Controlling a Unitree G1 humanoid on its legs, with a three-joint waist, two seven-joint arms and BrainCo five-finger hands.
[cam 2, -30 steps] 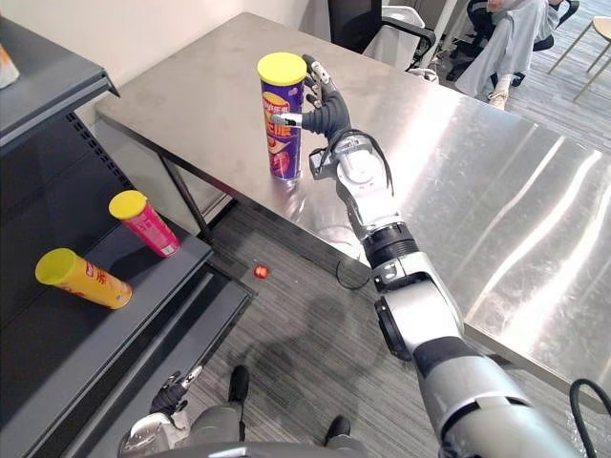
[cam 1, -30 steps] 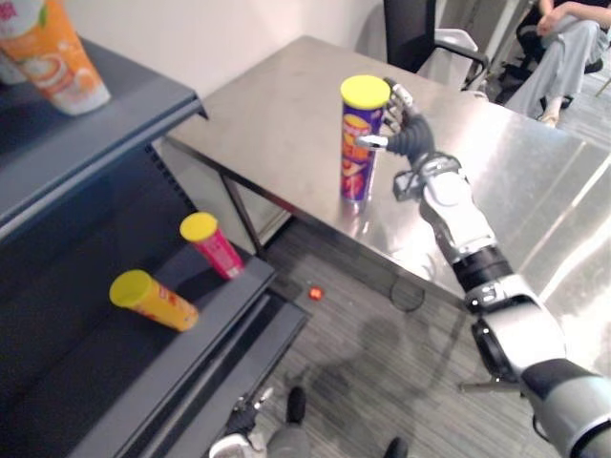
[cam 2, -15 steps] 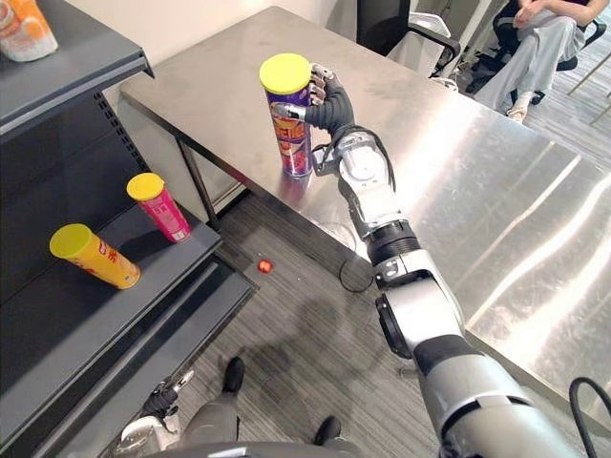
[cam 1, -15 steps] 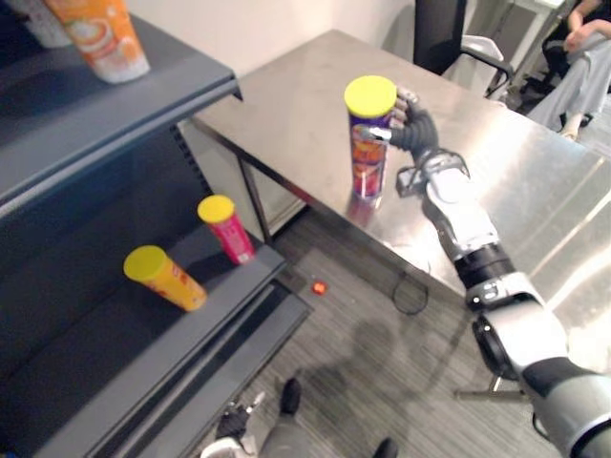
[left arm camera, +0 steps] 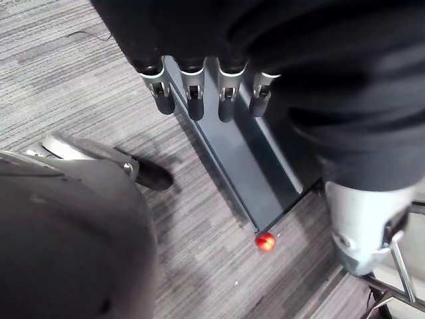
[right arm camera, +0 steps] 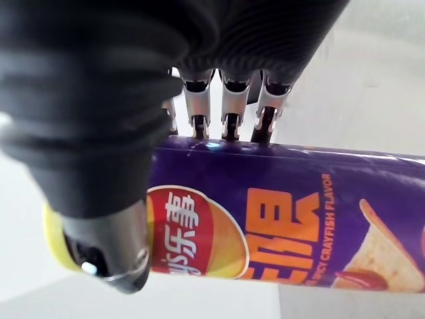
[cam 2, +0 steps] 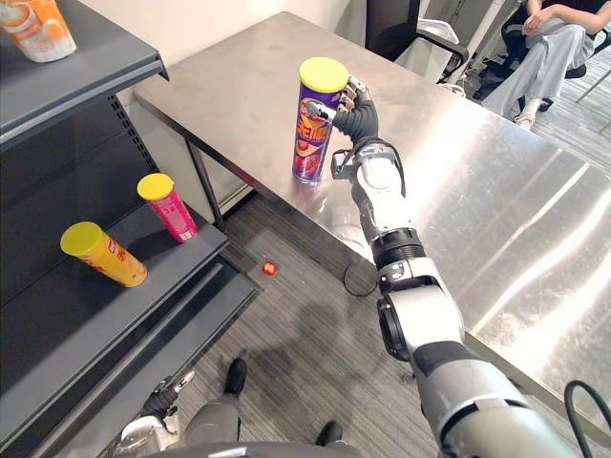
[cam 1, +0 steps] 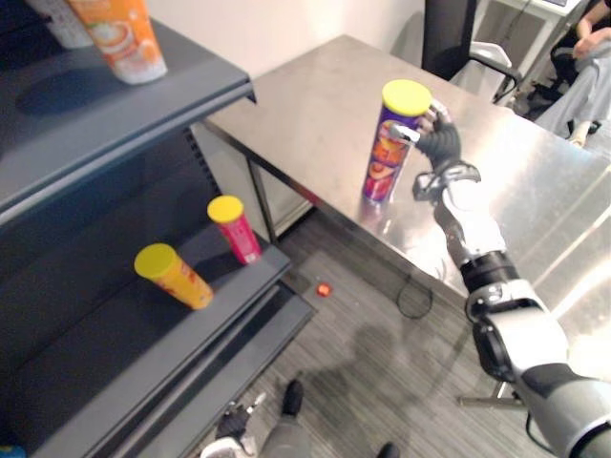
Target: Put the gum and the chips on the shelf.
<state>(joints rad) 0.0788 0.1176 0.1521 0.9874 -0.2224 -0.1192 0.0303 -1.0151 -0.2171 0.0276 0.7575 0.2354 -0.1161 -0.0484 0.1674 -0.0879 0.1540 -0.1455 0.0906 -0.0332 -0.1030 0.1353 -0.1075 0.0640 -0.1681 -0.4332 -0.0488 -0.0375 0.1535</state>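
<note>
Right wrist view: the right hand (right arm camera: 86, 100) grasps the purple chips can (right arm camera: 299, 219), fingers (right arm camera: 229, 109) behind it and thumb across its front. The can is slightly tilted over the steel table (cam 2: 496, 191), near its front edge. The left hand (left arm camera: 199, 86) hangs low above the floor, fingers relaxed. The shelf (cam 2: 143, 286) holds an orange can (cam 2: 100, 253) and a red can (cam 2: 170, 205).

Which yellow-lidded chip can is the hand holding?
The purple can at the steel table, with the right hand curled round it; the pink can and orange can sit on the dark shelf.
</note>
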